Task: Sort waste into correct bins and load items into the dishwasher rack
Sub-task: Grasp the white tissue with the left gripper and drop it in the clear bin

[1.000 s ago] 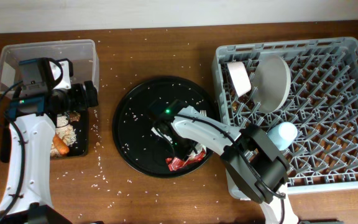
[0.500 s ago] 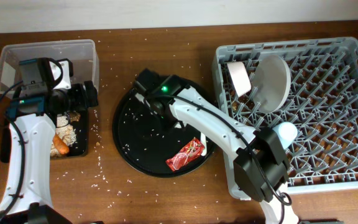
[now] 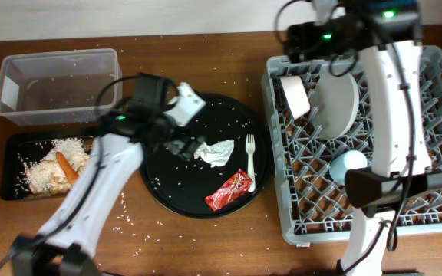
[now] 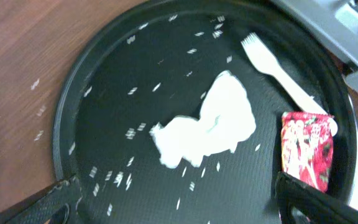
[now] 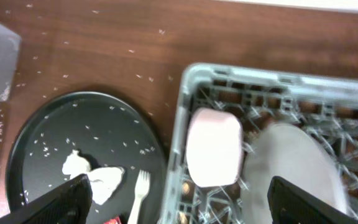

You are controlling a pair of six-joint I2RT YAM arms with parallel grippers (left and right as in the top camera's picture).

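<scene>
A crumpled white napkin [image 3: 217,152], a white fork [image 3: 250,157] and a shiny red wrapper [image 3: 230,190] lie on the large round black tray [image 3: 167,192]. My left gripper [image 3: 185,143] is open and empty just left of the napkin [image 4: 210,121]. The left wrist view shows the fork [image 4: 278,68] and wrapper [image 4: 306,149] beyond its fingers [image 4: 179,205]. My right gripper [image 3: 296,36] is open and empty, high over the dishwasher rack's [image 3: 428,153] back left corner. Its fingers [image 5: 185,202] frame the white bowl [image 5: 213,146] and grey plate [image 5: 291,168]. The light-blue cup [image 3: 351,162] stands in the rack.
The clear tub [image 3: 60,84] stands at the back left. In front of it the shallow black tray [image 3: 14,146] holds an orange carrot [image 3: 66,167] and rice [image 3: 41,172]. Loose rice grains are scattered over the wooden table and round tray.
My left arm moved from the shallow black tray to the round tray. My right arm left the round tray and rose over the rack's back corner. The napkin and fork now show.
</scene>
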